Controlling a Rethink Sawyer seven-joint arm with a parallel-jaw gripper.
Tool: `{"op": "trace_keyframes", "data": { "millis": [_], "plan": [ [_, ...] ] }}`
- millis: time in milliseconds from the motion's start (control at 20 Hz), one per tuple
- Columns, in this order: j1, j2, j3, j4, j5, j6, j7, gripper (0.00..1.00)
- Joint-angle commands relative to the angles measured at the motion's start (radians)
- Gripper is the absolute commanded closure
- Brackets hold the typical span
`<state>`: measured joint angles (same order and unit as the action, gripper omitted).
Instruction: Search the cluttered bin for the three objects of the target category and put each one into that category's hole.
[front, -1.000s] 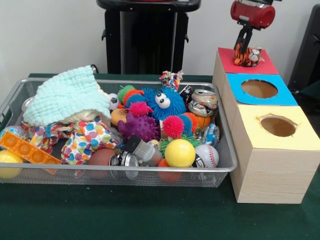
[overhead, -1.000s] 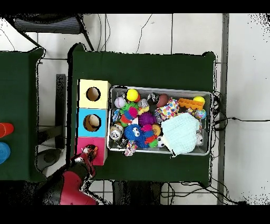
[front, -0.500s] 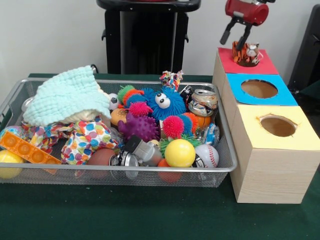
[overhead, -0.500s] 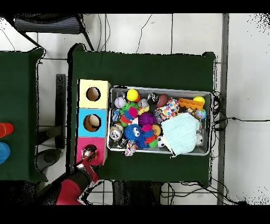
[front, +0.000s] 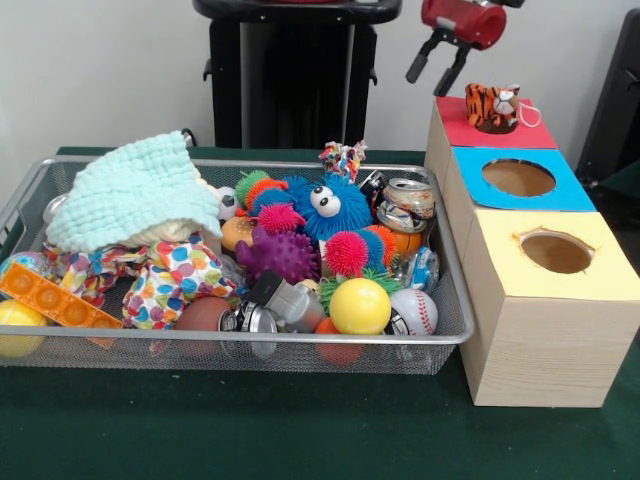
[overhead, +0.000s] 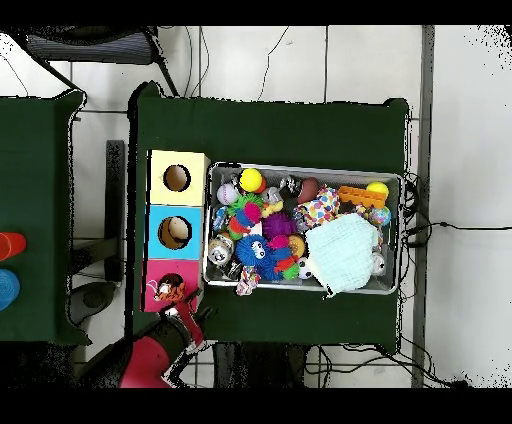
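Observation:
The orange tiger-striped toy sits on the red panel of the wood-grain box, over its hole; it also shows in the overhead view. My gripper hangs open and empty above and to the left of the toy, apart from it; in the overhead view it is just off the box's red end. The wire mesh bin is full of toys. A pale cream lump shows under a mint cloth; I cannot tell what it is.
The blue-panelled hole and the yellow-panelled hole lie nearer the camera on the same box. The bin holds a mint cloth, spiky balls, a crushed can and a yellow ball.
The gripper has let go of the tiger toy, opened, risen and drawn away to the left in the front view. The toy stays on the red panel.

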<state>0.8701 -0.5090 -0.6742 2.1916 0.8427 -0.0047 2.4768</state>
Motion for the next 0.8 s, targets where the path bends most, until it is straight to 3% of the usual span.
{"op": "trace_keyframes", "data": {
  "millis": [50,300,600,800],
  "plan": [
    [-0.109,-0.042,0.062,-0.073,-0.010,0.018,0.150,0.00],
    [-0.071,-0.049,-0.007,-0.096,-0.015,0.105,0.137,0.00],
    [-0.009,-0.083,-0.131,-0.152,-0.099,0.378,0.120,0.00],
    [-0.028,-0.112,-0.130,-0.170,-0.147,0.451,0.099,0.00]
  ]
}}
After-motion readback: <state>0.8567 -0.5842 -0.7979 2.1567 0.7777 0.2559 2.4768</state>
